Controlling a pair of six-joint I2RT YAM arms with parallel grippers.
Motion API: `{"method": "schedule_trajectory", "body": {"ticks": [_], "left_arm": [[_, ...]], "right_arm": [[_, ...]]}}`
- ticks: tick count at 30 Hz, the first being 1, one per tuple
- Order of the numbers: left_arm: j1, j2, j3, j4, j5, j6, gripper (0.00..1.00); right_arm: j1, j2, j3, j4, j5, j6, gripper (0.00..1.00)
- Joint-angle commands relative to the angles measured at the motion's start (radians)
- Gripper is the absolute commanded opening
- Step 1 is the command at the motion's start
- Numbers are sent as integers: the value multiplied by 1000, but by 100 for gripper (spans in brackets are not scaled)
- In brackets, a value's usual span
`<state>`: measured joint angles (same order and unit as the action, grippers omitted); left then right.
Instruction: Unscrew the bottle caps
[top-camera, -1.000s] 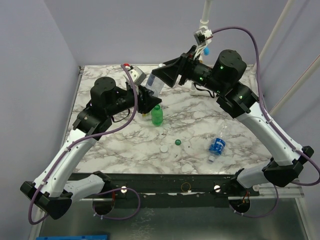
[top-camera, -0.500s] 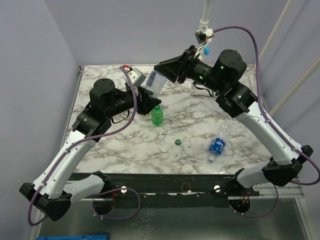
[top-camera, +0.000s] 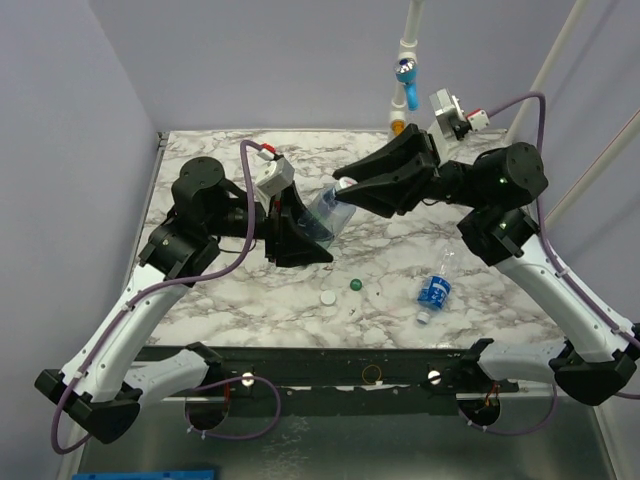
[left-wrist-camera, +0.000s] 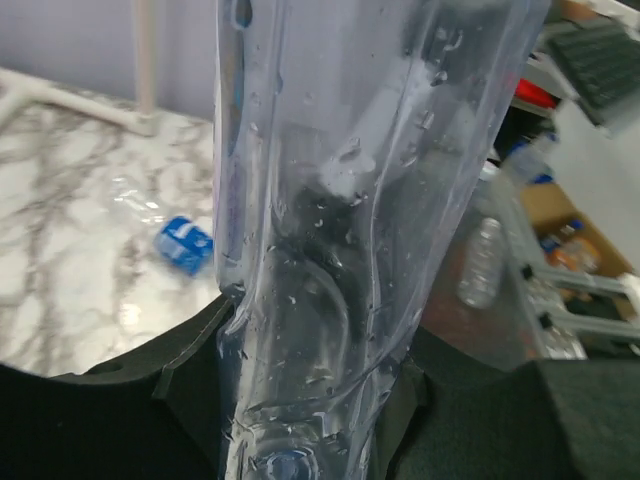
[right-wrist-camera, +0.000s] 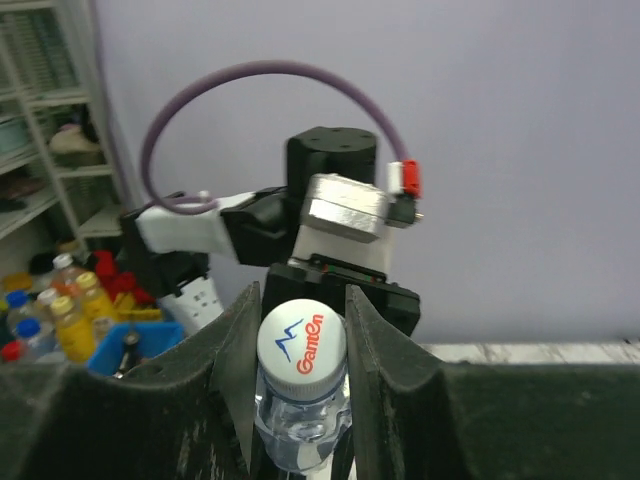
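Note:
A small clear bottle (top-camera: 326, 210) hangs tilted over the table's middle, held between both arms. My left gripper (top-camera: 305, 232) is shut on its lower body; in the left wrist view the wet clear bottle (left-wrist-camera: 350, 200) fills the frame, rising out of that gripper (left-wrist-camera: 320, 400). My right gripper (top-camera: 346, 187) is shut on its cap. The right wrist view shows that white bottle cap (right-wrist-camera: 301, 343), printed in blue and red, squeezed between both fingers (right-wrist-camera: 232, 350). Loose on the marble lie a white cap (top-camera: 328, 298) and a green cap (top-camera: 355, 285).
A second, blue-labelled clear bottle (top-camera: 434, 291) lies on its side at the right of the marble table (top-camera: 220, 290); it also shows in the left wrist view as a bottle (left-wrist-camera: 183, 245). A white pipe with a blue valve (top-camera: 407, 76) stands at the back edge.
The right gripper has closed on the cap. Both arms have carried the bottle down and to the right, toward the table's middle, and the right arm has swung rightward.

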<state>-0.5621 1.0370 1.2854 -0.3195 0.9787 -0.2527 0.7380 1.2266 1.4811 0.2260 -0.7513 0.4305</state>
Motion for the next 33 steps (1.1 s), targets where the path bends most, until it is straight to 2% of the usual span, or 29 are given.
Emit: {"method": "schedule_trajectory", "body": {"ticks": [1,4,7,9,10,12,14,16,19,22,25,33], "left_arm": [[11,16,36,74,254,-148,7],[11,18,24,74,279,-157,7],[11,18,18,75,275,-140,7],[13,15,13,71,247,-115,6],[13,12,11,64,213,-92,6],[13,9,9,26,131,-11,6],[13,3,1,-4,-1,72,5],[13,-7,-15,-16,-132,169,2],[11,-18,-44,-17,-310,310,2],[8,-31,-69,-4,-415,383,2],[3,-37,-84,11,-454,400,2],[-10,-22,-78,18,-545,379,2]], "right_arm": [[30,-9,-78,201,-415,132,0],[31,-23,-101,228,-427,146,1],[30,-40,-91,123,-361,76,1],[31,-54,-70,7,-212,-6,24],[31,-65,-63,-47,-93,-29,31],[30,-72,-35,-144,129,-67,58],[31,-69,-9,-211,288,-77,72],[31,-59,14,-259,361,-67,87],[32,-36,51,-305,409,-35,96],[34,6,118,-403,499,-25,96],[35,33,144,-437,543,-23,95],[61,108,183,-423,526,10,75]]}}
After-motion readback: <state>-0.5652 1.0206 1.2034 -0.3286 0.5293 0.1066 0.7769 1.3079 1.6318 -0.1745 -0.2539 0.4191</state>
